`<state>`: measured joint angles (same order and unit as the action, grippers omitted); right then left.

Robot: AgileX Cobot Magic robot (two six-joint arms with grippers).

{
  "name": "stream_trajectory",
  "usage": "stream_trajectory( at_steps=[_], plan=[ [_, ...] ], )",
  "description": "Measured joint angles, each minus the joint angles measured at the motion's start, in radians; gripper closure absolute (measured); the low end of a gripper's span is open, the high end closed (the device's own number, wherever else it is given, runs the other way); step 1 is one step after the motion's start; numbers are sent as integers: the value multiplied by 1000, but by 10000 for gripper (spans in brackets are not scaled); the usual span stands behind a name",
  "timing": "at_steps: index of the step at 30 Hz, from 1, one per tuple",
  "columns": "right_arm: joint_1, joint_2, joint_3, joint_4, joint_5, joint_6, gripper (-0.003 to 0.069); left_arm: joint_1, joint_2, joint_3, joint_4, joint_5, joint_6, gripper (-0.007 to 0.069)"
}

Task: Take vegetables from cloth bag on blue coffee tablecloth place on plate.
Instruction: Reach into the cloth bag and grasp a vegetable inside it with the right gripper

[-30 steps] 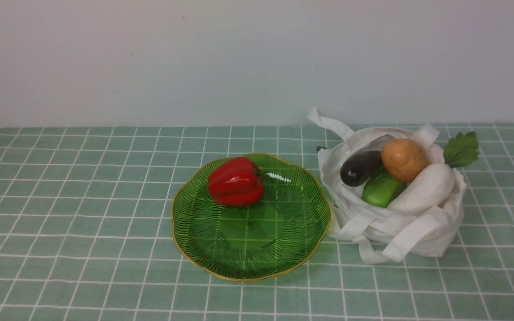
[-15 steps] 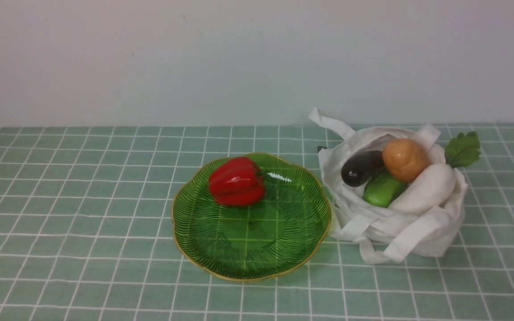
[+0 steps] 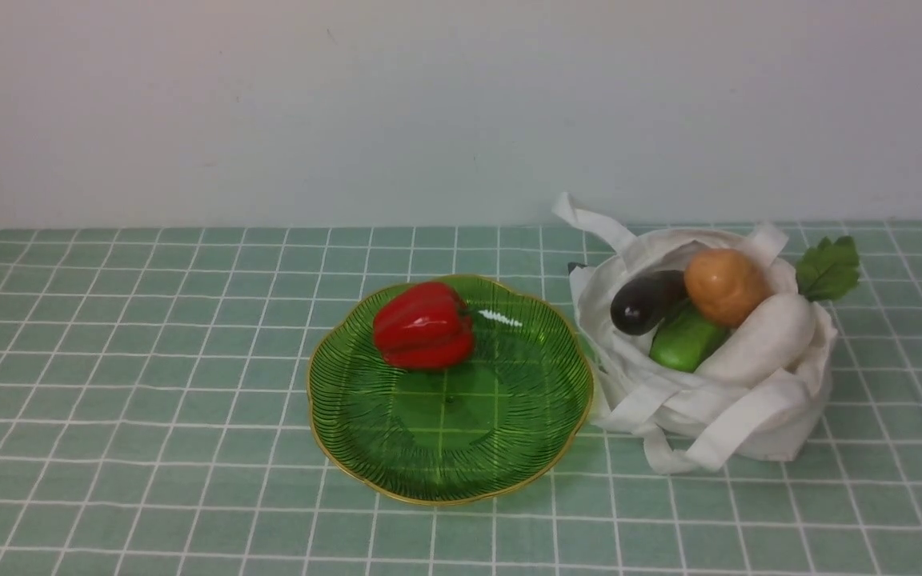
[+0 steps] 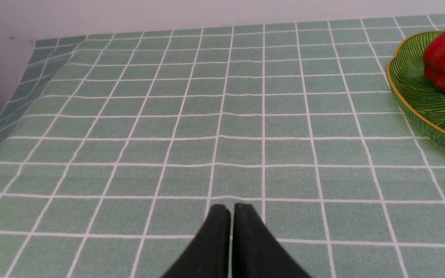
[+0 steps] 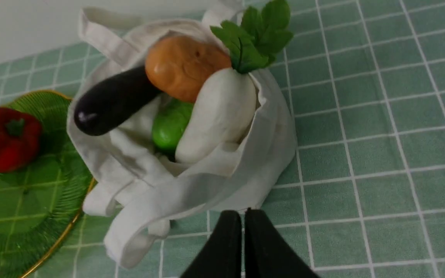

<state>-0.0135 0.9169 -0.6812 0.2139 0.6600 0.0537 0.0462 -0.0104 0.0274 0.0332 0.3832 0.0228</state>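
The white cloth bag [image 3: 749, 400] sits on the checked tablecloth [image 3: 149, 360], right of the green plate [image 3: 365, 416]. In the bag lie a dark eggplant [image 3: 643, 302], an orange-brown potato [image 3: 723, 286], a green cucumber [image 3: 681, 342] and a white radish [image 3: 761, 340] with green leaves. They also show in the right wrist view: eggplant [image 5: 110, 102], potato [image 5: 184, 67], cucumber [image 5: 170, 125], radish [image 5: 218, 112]. A red pepper [image 3: 422, 326] lies on the plate. My right gripper [image 5: 243, 213] is shut and empty, above the cloth near the bag [image 5: 214, 185]. My left gripper [image 4: 230, 208] is shut and empty, left of the plate [image 4: 415, 96].
A pale wall rises behind the table. The tablecloth's left edge [image 4: 6, 112] drops off in the left wrist view. Neither arm shows in the front view.
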Motion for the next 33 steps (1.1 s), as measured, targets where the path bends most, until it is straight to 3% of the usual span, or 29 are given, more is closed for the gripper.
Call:
stream_trajectory(
  at_steps=[4,9,14,20,28,30,32,33],
  plan=[
    [0,160,-80,-11,-35,-6,557,0,0,0,0,0,0,633],
    [0,336,-208,-58,-60,-27,330,0,0,0,0,0,0,633],
    [10,445,-278,-59,-109,-54,209,0,0,0,0,0,0,633],
    [41,599,-341,-61,-164,-63,190,0,0,0,0,0,0,633],
    [47,746,-387,-72,-221,-162,189,0,0,0,0,0,0,633],
    [48,758,-387,-72,-228,-175,204,0,0,0,0,0,0,633],
    [49,768,-387,-72,-230,-186,296,0,0,0,0,0,0,633],
    [49,769,-387,-72,-232,-187,296,0,0,0,0,0,0,633]
  ],
)
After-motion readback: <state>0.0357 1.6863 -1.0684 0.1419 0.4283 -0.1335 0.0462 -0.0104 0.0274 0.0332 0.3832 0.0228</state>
